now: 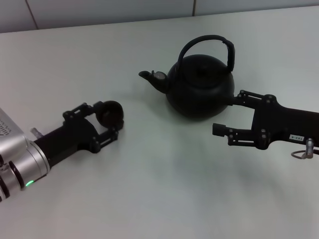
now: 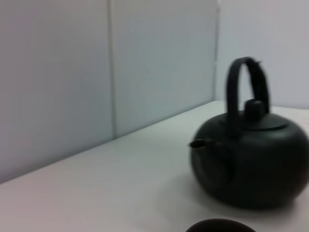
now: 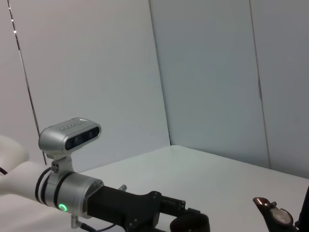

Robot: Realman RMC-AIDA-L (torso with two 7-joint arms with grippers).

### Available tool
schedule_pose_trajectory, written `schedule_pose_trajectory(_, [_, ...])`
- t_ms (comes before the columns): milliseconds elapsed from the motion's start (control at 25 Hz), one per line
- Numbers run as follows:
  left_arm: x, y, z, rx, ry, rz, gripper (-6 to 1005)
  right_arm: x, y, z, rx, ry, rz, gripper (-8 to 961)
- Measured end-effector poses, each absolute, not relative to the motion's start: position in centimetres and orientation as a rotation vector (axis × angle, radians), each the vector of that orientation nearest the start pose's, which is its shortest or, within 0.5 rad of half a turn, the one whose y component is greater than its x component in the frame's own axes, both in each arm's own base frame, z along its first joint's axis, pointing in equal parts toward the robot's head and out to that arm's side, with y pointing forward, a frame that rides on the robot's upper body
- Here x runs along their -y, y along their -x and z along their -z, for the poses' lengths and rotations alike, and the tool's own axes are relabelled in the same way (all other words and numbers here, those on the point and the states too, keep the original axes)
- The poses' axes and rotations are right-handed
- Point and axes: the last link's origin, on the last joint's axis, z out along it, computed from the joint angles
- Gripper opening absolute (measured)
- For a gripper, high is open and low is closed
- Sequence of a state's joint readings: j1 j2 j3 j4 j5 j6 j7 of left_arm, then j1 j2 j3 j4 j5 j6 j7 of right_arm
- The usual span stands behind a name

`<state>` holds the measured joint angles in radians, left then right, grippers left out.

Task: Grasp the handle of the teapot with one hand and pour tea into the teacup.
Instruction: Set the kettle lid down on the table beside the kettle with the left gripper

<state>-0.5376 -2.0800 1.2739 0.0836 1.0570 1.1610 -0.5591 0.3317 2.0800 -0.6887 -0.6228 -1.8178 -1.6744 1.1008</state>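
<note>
The teapot (image 1: 200, 85) stands upright on the white desk (image 1: 159, 189), toward the far right of the head view, its spout (image 1: 152, 78) pointing to the robot's left and its arched handle (image 1: 208, 47) raised over the lid. The right hand (image 1: 227, 113) is held up at the pot's right side with its fingers spread; the farther finger (image 1: 246, 98) reaches up against the pot's body, while the nearer one (image 1: 230, 131) sits in front of the pot and apart from it. Neither finger is on the handle. The teacup (image 1: 109, 113) is held well to the left of the teapot, between the fingers of the left hand (image 1: 102, 122), which are closed in on it from both sides. In the left wrist view the teapot (image 2: 251, 164) shows side-on, with the cup's rim (image 2: 219, 225) at the frame edge. The right wrist view shows the left arm (image 3: 72, 188) stretched low over the desk.
</note>
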Motion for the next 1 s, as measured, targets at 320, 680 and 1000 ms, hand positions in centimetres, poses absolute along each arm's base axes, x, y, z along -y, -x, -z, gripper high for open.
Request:
schedule_pose_trajectory(320, [-29.2, 27.9, 9.2, 0.353, 2.563, 0.738, 687, -27.0, -29.9, -0.9, -0.469, 2.585, -0.879, 820])
schedule_pose_trajectory(680, [-27.2, 27.7, 10.0, 0.312, 2.681, 0.75, 687, -26.9, -30.0, -0.8, -0.474, 2.584, -0.876, 820])
schedule_pose_trajectory(1000, [-26.1, 27.8, 10.1, 0.318, 2.708, 0.763, 687, -26.9, -29.9, -0.7, -0.474, 2.594, -0.872, 819])
